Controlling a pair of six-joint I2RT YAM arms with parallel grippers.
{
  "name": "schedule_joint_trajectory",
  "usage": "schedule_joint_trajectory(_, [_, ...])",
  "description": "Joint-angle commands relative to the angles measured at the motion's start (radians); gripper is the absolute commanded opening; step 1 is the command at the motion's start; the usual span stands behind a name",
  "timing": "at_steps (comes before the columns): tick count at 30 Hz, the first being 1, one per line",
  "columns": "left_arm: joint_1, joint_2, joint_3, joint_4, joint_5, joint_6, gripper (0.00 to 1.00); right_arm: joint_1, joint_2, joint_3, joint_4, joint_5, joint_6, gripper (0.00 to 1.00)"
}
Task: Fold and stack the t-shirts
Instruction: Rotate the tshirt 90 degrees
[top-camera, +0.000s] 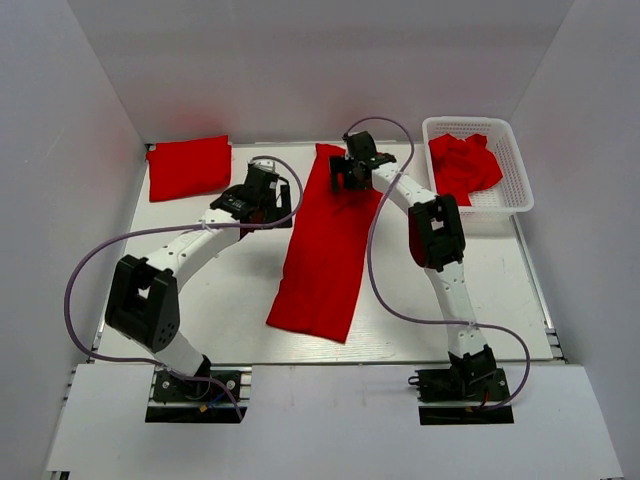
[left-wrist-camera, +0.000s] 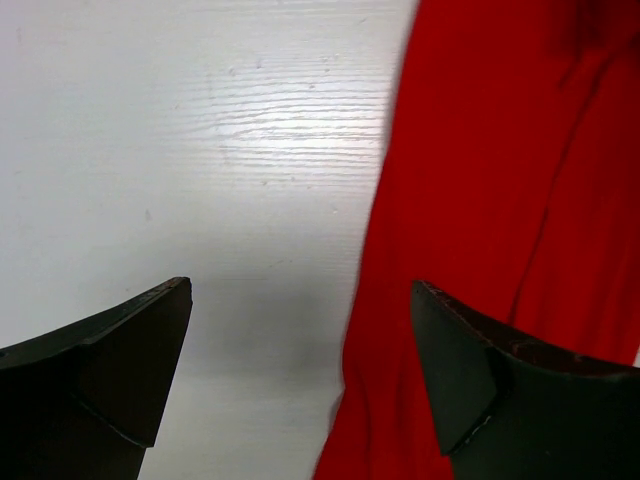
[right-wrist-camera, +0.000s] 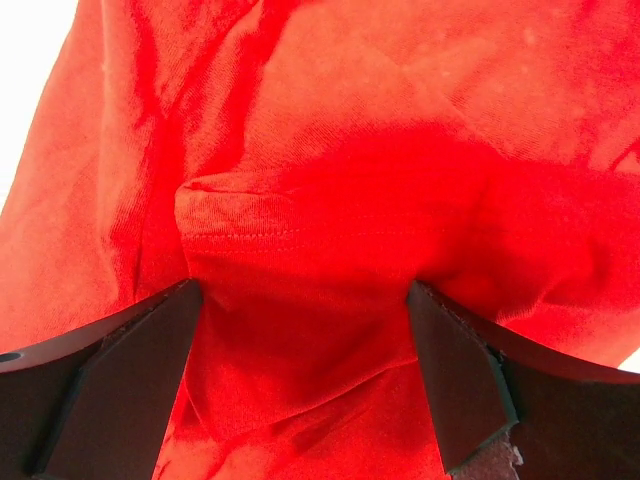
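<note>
One red t-shirt (top-camera: 322, 250) lies folded into a long narrow strip down the middle of the table. My right gripper (top-camera: 348, 172) hovers open over its far end; in the right wrist view the gripper (right-wrist-camera: 303, 290) straddles rumpled cloth with a stitched hem (right-wrist-camera: 240, 235), and nothing is pinched. My left gripper (top-camera: 272, 200) stands open at the strip's left edge. In the left wrist view that gripper (left-wrist-camera: 300, 288) spans bare table and the shirt's edge (left-wrist-camera: 480, 170). A second t-shirt (top-camera: 188, 166) lies folded at the back left. A third (top-camera: 463, 163) sits crumpled in the basket.
The white lattice basket (top-camera: 510, 190) stands at the back right corner of the table (top-camera: 230, 300). White walls close in the back and both sides. Purple cables loop beside each arm.
</note>
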Motion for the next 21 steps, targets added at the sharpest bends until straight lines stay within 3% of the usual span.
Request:
schedule_joint_trajectory(1, [0.018, -0.029, 0.003, 0.062, 0.11, 0.055, 1.0, -0.046, 0.093, 0.024, 0.076, -0.048, -0.031, 0.9])
schedule_joint_trajectory(5, [0.027, 0.004, 0.014, 0.062, 0.178, 0.073, 1.0, -0.086, 0.044, 0.001, 0.318, -0.221, -0.042, 0.9])
schedule_joint_trajectory(8, [0.027, 0.032, 0.025, 0.031, 0.188, 0.073, 1.0, -0.081, -0.019, -0.024, 0.387, -0.271, -0.121, 0.9])
schedule_joint_trajectory(14, [0.027, 0.043, -0.027, -0.013, 0.254, 0.064, 1.0, -0.083, -0.227, -0.088, 0.326, -0.254, -0.192, 0.9])
schedule_joint_trajectory(21, [0.006, 0.011, -0.184, -0.038, 0.219, 0.004, 1.0, -0.067, -0.626, -0.651, 0.244, -0.228, -0.024, 0.9])
